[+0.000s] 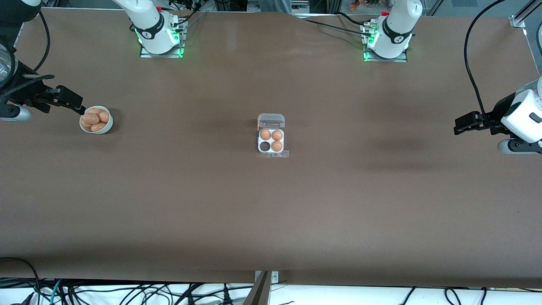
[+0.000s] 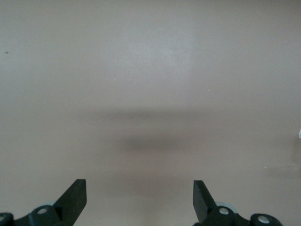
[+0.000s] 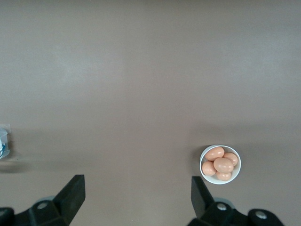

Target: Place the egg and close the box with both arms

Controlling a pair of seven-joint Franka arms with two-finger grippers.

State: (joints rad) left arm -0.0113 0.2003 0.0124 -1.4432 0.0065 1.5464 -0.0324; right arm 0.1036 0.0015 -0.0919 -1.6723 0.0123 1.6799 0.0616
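The clear box (image 1: 271, 151) sits open mid-table, its lid (image 1: 271, 120) folded back toward the robots' bases. Three of its cells hold orange-brown eggs (image 1: 277, 135); the cell (image 1: 265, 146) nearer the camera at the right arm's end is bare. More eggs (image 1: 91, 118) fill a white bowl (image 1: 106, 127). My right gripper (image 1: 76, 103) hovers open beside that bowl, holding nothing. In the right wrist view the gripper (image 3: 138, 181) is open over bare table, with the bowl (image 3: 237, 174) off to one side. My left gripper (image 1: 459, 126) hangs open and holds nothing at the left arm's end, over bare table (image 2: 139, 184).
The brown table (image 1: 271, 212) stretches wide around the box. Both arm bases (image 1: 159, 38) (image 1: 387, 42) stand along the table's edge farthest from the camera. Cables lie off the table edge nearest the camera. A sliver of the box (image 3: 3, 143) shows at the right wrist view's edge.
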